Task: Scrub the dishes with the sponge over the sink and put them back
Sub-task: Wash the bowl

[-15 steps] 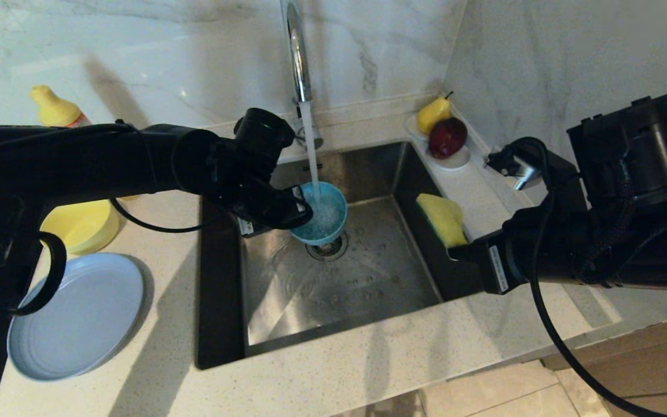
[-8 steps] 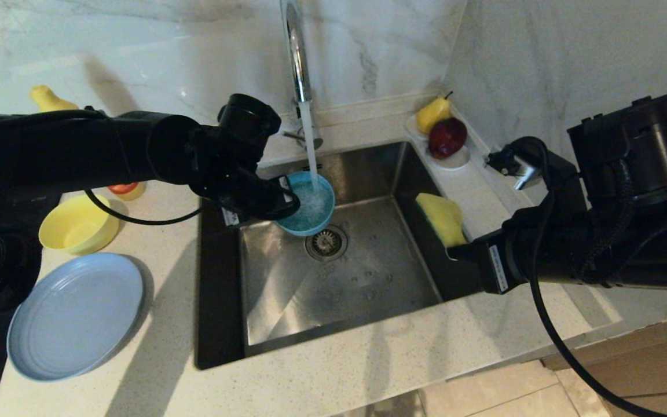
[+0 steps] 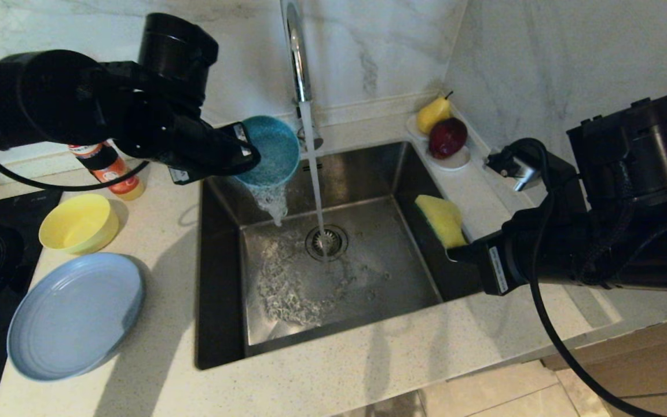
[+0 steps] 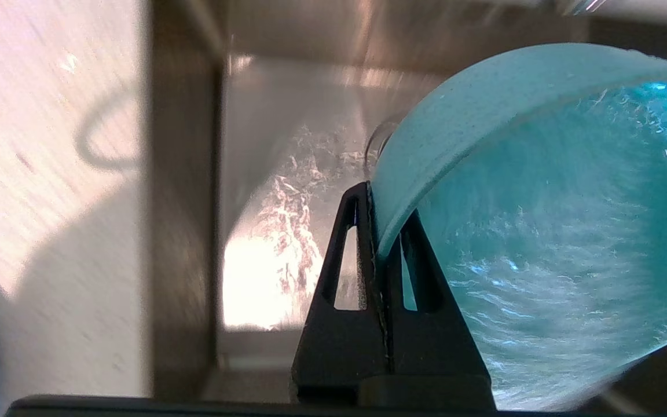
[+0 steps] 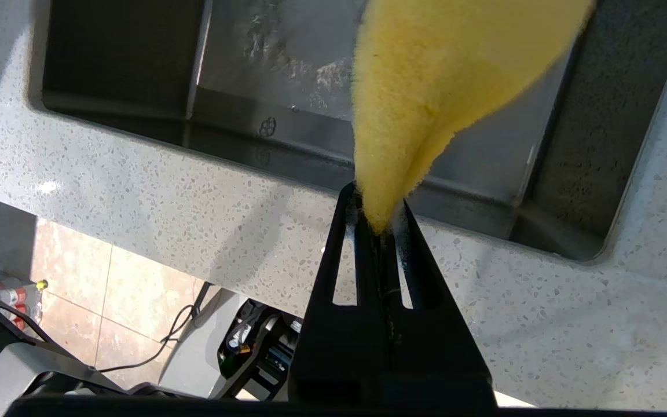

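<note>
Two grippers are at work around the sink [image 3: 368,174]. Above its rear left corner, the left gripper [image 3: 246,152] is clenched on the rim of the teal-blue bowl [image 3: 272,149], tipped so water pours from it into the basin, beside the tap's stream [image 3: 315,179]. At the sink's right edge the right gripper [image 3: 455,250] pinches the sponge [image 3: 442,219]. On the desk [image 3: 368,359] left of the sink sit the yellow bowl [image 3: 79,223] and grey-blue plate [image 3: 76,315].

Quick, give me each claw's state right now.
Left claw: closed on the rim of the teal bowl, tipped over the sink.
Right claw: closed on the sponge.
</note>
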### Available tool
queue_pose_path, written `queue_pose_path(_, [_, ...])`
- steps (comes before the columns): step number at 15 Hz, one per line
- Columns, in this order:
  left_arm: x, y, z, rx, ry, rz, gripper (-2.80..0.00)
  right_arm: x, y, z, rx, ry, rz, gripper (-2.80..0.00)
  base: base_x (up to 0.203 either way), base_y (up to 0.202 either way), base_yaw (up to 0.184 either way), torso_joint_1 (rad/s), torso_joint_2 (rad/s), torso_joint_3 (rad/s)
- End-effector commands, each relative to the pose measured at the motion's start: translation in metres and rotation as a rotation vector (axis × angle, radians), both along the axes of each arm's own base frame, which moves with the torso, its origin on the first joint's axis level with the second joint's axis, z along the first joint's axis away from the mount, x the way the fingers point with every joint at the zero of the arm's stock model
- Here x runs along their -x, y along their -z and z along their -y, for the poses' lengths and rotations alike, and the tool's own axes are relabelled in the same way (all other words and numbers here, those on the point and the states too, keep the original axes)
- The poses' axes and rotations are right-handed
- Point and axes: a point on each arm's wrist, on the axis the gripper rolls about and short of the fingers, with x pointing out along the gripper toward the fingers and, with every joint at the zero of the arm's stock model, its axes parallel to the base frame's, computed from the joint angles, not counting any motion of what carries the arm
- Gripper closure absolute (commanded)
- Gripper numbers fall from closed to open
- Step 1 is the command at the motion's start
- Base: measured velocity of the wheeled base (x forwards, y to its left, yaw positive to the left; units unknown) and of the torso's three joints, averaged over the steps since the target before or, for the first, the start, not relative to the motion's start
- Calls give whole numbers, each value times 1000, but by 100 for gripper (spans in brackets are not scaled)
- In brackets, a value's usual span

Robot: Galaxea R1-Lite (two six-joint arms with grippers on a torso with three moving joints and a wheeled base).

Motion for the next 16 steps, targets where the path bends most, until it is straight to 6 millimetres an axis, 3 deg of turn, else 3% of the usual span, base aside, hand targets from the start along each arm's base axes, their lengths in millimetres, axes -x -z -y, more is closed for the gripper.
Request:
queue_pose_path(1, [25, -26, -11, -4, 18, 130, 0, -2, 3, -2, 6, 0, -9, 0, 0, 0, 0, 0, 0, 0])
queue_pose_path(5, [35, -22, -15, -108, 69, 345, 0, -4, 5, -3, 12, 0, -17, 0, 0, 0, 0, 0, 0, 0])
queue_pose_path(12, [45, 16, -20, -202, 150, 589, 0, -8, 7, -7, 16, -1, -23, 0, 0, 0, 0, 0, 0, 0])
queue_pose_path(16, [55, 25, -25, -209, 206, 770, 0, -9, 9, -7, 19, -1, -27, 0, 0, 0, 0, 0, 0, 0])
